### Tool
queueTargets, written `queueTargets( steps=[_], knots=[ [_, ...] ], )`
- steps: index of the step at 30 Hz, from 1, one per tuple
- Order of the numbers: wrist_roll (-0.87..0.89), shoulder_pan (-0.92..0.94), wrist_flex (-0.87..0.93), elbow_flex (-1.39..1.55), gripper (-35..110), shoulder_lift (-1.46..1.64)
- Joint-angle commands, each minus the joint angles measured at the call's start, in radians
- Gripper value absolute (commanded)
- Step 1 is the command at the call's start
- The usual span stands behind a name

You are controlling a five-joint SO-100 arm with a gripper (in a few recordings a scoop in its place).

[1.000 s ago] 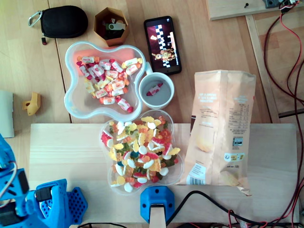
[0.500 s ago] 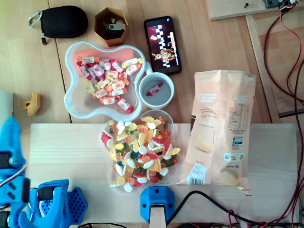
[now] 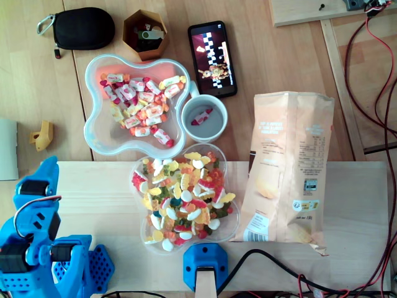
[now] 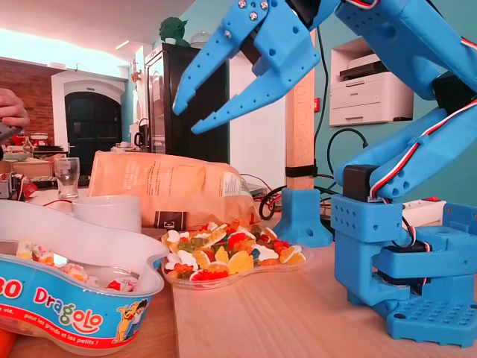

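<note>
By the board (image 3: 93, 198) edge, jaws (part open) hang high.

a clear plastic dish (image 3: 133, 181) with a lobed, flower-like outline lies flat on the pale wooden counter (image 3: 87, 192), at lower centre of the overhead view. it is heaped with gummy sweets (image 3: 183, 200) in yellow, white, red, orange and green, loose and unwrapped, spread right out to the rim. its upper lobe reaches past the counter's top edge. in the fixed view the dish sits low at centre, shallow, with the sweets piled above its rim.
</note>
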Motion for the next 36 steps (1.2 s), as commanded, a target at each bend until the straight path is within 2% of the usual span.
queueTargets(
  steps=[1, 11, 20, 29, 36],
  knots=[
    [0.018, 0.044, 0.028, -0.031, 8, -0.021],
    [0.020, 0.310, 0.029, -0.026, 8, -0.284],
    [0.035, 0.486, 0.029, -0.084, 8, -0.344],
    [0.114, 0.523, 0.011, -0.091, 8, -0.545],
    [0.146, 0.509, 0.009, -0.256, 9, -0.686]
  ],
)
